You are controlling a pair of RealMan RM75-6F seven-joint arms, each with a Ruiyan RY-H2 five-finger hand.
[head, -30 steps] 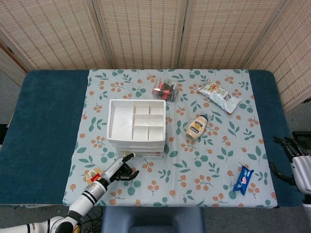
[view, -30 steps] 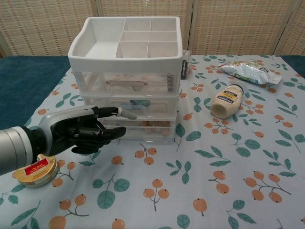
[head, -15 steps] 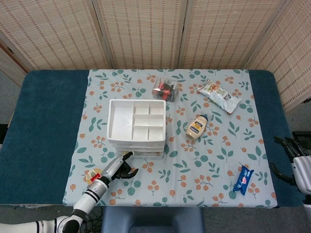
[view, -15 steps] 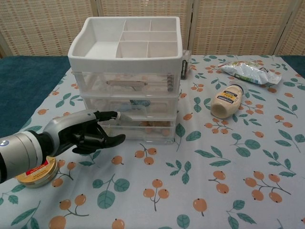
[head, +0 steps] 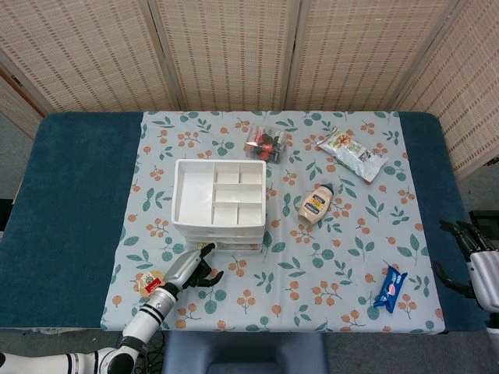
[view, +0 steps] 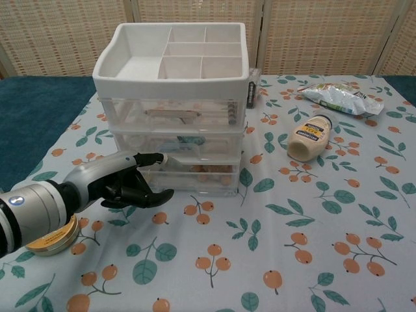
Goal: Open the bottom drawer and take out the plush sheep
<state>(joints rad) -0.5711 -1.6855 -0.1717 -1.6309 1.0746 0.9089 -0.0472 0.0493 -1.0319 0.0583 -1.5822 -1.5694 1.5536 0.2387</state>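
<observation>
The white drawer unit (view: 172,110) (head: 218,199) has an open divided tray on top and three clear drawers, all pushed in. Pale and brownish shapes show through the front of the bottom drawer (view: 195,175); I cannot make out the plush sheep. My left hand (view: 127,184) (head: 191,269) is low in front of the unit's left corner. One finger points at the bottom drawer's front, the thumb is spread below and the other fingers are partly curled; it holds nothing. My right hand (head: 475,261) hovers at the table's right edge, fingers apart, empty.
A round tin (view: 49,237) lies under my left forearm. A mayonnaise bottle (view: 311,140) and a snack bag (view: 338,97) lie right of the drawers. A blue packet (head: 390,287) sits near my right hand, and a clear box of red items (head: 263,143) stands behind the unit.
My left hand has dropped a little and drawn slightly left along the bottom drawer's front, in the same finger pose. The drawers and my right hand have not moved.
</observation>
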